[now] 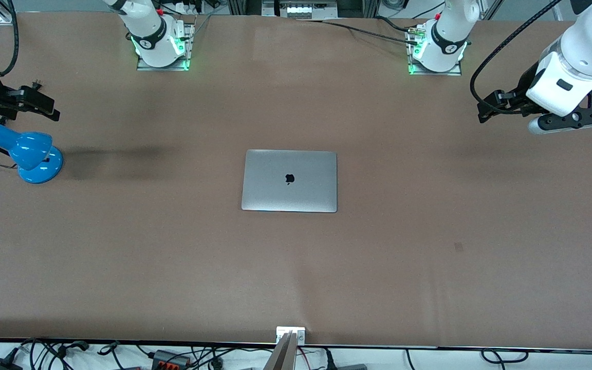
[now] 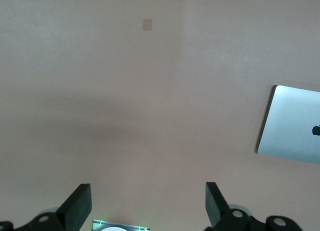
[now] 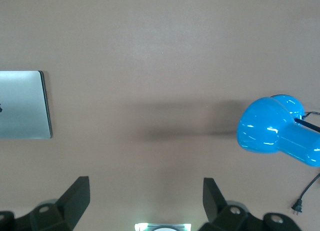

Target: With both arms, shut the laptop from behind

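Observation:
The silver-grey laptop (image 1: 290, 181) lies flat in the middle of the table, lid down, with its dark apple logo facing up. It also shows in the left wrist view (image 2: 292, 126) and the right wrist view (image 3: 22, 103). My left gripper (image 1: 485, 109) is raised over bare table toward the left arm's end, well apart from the laptop; in its wrist view it (image 2: 148, 201) is open and empty. My right gripper (image 1: 49, 107) is raised toward the right arm's end, over bare table between the laptop and the blue lamp; in its wrist view it (image 3: 146, 198) is open and empty.
A blue desk lamp (image 1: 31, 154) with a black cord stands on the table at the right arm's end, and shows in the right wrist view (image 3: 277, 136). A small dark patch (image 1: 459, 247) marks the brown tabletop. The arm bases (image 1: 160, 43) stand along the table's edge.

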Controlling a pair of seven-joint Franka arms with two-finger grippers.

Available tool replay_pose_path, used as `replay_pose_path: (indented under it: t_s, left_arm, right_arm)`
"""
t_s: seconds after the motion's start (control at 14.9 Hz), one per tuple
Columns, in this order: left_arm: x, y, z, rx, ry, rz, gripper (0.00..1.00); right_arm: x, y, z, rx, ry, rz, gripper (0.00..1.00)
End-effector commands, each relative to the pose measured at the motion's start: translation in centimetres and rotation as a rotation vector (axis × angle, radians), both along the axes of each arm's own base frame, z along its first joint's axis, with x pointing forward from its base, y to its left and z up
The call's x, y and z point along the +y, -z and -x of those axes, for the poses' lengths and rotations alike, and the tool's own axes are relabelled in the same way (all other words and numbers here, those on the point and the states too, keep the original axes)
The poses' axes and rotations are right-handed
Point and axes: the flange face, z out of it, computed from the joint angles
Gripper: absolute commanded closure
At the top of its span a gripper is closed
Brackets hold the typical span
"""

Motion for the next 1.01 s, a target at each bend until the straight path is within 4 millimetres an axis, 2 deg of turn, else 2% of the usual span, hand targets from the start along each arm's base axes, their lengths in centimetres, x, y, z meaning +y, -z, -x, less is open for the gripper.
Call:
replay_pose_path:
  t_s: [0.0,0.74,0.94]
  left_arm:
    - [0.28,-0.60,0.18,-0.025,-0.001,-0.011,0.00]
    - [-0.16,-0.82,0.26,-0.029,0.011,-0.010,0.00]
    - [-0.11,-0.88,0.38,-0.027,0.107,-0.001,0.00]
  right_arm:
    - [0.07,0.06,0.19,0.007,0.020,-0.006,0.00]
    - [0.15,0.05,0.17,0.005,0.018,-0.006,0.00]
    - [0.15,0.15,0.14,0.008,0.017,-0.006,0.00]
